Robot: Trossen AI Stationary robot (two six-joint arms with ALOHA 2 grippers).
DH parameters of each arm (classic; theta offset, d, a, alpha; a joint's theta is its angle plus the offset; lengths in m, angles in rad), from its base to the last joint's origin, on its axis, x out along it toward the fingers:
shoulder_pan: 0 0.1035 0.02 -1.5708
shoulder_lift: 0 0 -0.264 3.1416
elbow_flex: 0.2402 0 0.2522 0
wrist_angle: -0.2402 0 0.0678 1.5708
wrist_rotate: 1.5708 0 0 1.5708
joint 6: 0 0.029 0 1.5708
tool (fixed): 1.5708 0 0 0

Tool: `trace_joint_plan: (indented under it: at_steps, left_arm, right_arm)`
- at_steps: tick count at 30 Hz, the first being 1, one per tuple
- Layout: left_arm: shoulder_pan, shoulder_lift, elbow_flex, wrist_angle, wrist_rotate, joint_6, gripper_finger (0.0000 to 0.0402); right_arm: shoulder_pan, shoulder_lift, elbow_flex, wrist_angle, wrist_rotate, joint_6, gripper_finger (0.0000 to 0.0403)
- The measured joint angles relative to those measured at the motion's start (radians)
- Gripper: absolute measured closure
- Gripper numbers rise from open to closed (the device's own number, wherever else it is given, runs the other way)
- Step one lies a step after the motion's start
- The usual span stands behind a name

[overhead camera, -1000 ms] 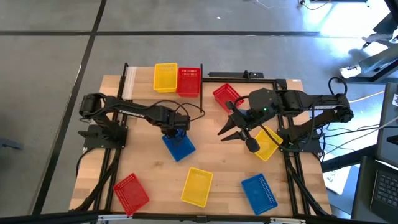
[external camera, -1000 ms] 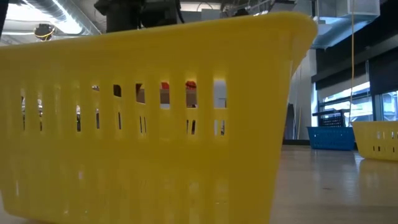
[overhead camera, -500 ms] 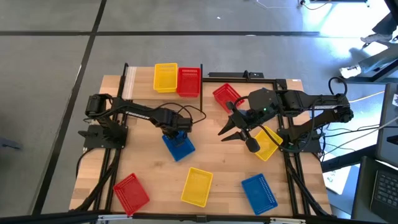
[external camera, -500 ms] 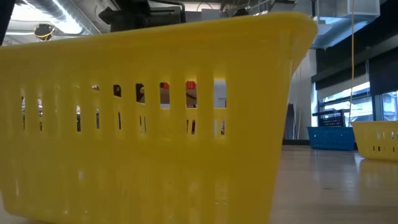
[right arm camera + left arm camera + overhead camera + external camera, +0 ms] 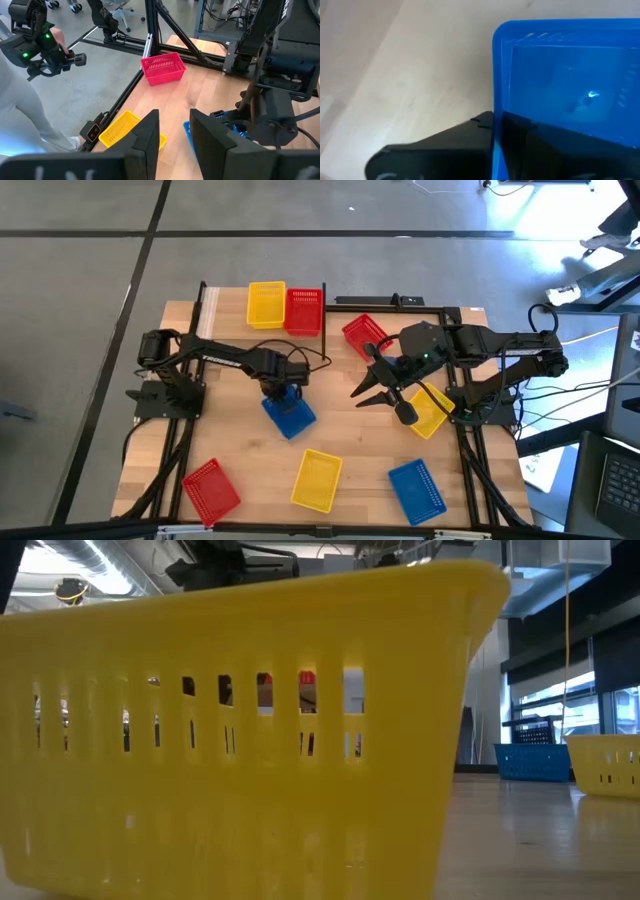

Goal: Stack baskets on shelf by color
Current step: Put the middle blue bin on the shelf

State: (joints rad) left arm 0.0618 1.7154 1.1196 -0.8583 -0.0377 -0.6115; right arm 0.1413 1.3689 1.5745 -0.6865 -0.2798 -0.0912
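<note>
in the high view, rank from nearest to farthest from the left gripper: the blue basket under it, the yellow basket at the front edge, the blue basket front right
1. Blue basket, right at the left gripper, table centre.
2. Yellow basket, at the front edge.
3. Blue basket, front right corner.

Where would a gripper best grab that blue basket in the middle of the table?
By the rim of the blue basket, from above, one finger inside the wall and one outside. It sits upright and open-topped, and its wall is thin. The left gripper is placed that way, straddling one end wall.
</note>
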Motion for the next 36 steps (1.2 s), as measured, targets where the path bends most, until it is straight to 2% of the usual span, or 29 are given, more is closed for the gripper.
trace_joint_plan:
  at_steps: [3, 7, 16, 21, 26, 31, 36]
  left_arm:
    - [-0.004, -0.019, 0.000, -0.004, 0.078, 0.028, 0.0399]
    - [-0.031, -0.080, 0.007, -0.041, 0.110, 0.045, 0.0400]
    - [-0.076, -0.237, 0.162, -0.326, 0.103, 0.095, 0.0401]
    - [-0.090, -0.281, 0.311, -0.524, 0.015, 0.113, 0.0401]
    - [-0.062, -0.290, 0.485, -0.711, -0.039, 0.204, 0.0401]
    - [-0.004, -0.297, 0.594, -0.709, -0.071, 0.305, 0.0401]
    - [0.079, -0.305, 0.678, -0.712, -0.198, 0.237, 0.0401]
  right_arm:
    - [0.000, 0.000, 0.000, 0.001, 0.000, 0.000, 0.0299]
    - [0.000, 0.000, 0.000, 0.007, -0.001, 0.000, 0.0299]
    - [0.000, 0.000, 0.000, 0.007, -0.001, -0.026, 0.0299]
    - [0.000, 0.000, 0.000, 0.004, -0.001, -0.026, 0.0299]
    - [0.000, 0.000, 0.000, 0.003, 0.000, -0.060, 0.0299]
    - [0.000, 0.000, 0.000, 0.003, 0.000, -0.073, 0.0299]
    - [0.000, 0.000, 0.000, 0.002, 0.000, -0.073, 0.0299]
